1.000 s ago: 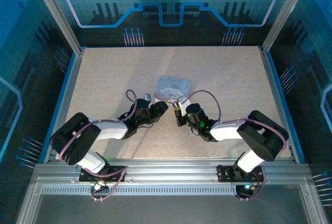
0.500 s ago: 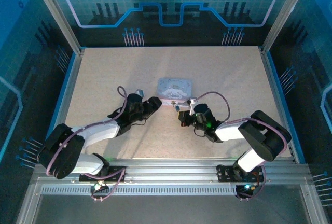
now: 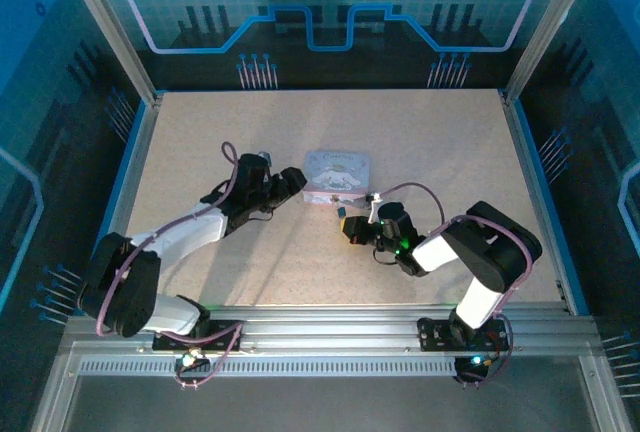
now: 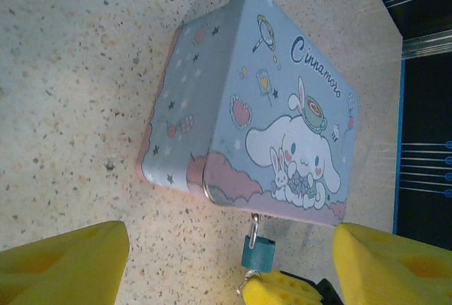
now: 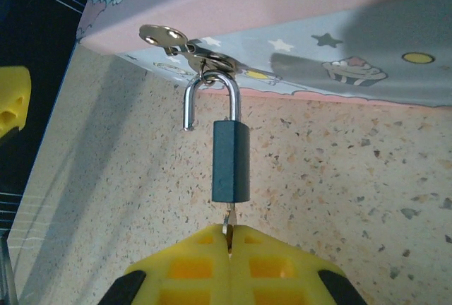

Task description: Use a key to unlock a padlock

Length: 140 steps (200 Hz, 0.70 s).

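The right gripper (image 5: 228, 243) has its yellow foam-padded fingers pressed together on the key (image 5: 227, 219), a thin silvery blade running straight up into the bottom of the padlock (image 5: 231, 162). How deep the blade sits is hard to judge, since the pads hide its bow. The padlock is a small, smooth, dark teal block hanging from a polished steel shackle (image 5: 235, 104). One leg of the shackle appears to stand free beside the body, so the lock looks sprung. The shackle is hooked through the brass-coloured hasp loop (image 5: 212, 60) on the front of the Cinnamoroll tin (image 4: 247, 100). The tin is a rounded-corner rectangular box, glossy pale blue with pink trim, resting on the speckled stone-look tabletop (image 4: 70, 72). The left gripper (image 4: 226, 262) hovers at the tin's left side with its fingers spread wide, holding nothing. To finish well, I would keep the key in line with the padlock body and avoid tugging, which would drag the light tin. A steadying hold on the tin by the free gripper would help.
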Motion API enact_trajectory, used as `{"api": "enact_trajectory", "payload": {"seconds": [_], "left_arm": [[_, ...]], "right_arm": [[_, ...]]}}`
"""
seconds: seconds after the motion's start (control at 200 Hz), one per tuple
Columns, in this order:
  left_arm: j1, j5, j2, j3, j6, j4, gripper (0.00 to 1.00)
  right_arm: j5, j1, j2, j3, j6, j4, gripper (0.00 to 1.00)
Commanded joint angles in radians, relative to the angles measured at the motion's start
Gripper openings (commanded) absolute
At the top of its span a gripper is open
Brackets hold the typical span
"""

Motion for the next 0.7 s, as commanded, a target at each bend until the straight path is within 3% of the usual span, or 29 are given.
{"api": "enact_trajectory", "payload": {"seconds": [0.0, 0.46, 0.695], "left_arm": [[0.030, 0.069, 0.053, 0.052, 0.066, -0.061, 0.77], [0.039, 0.080, 0.258, 0.263, 0.205, -0.158, 0.78], [0.044, 0.112, 0.356, 0.326, 0.237, -0.186, 0.77]], "right_arm": [[-0.014, -0.020, 0.032, -0.018, 0.018, 0.006, 0.10], [-0.031, -0.065, 0.007, -0.051, 0.012, 0.015, 0.30], [-0.174, -0.133, -0.038, -0.034, -0.062, 0.024, 0.43]]}}
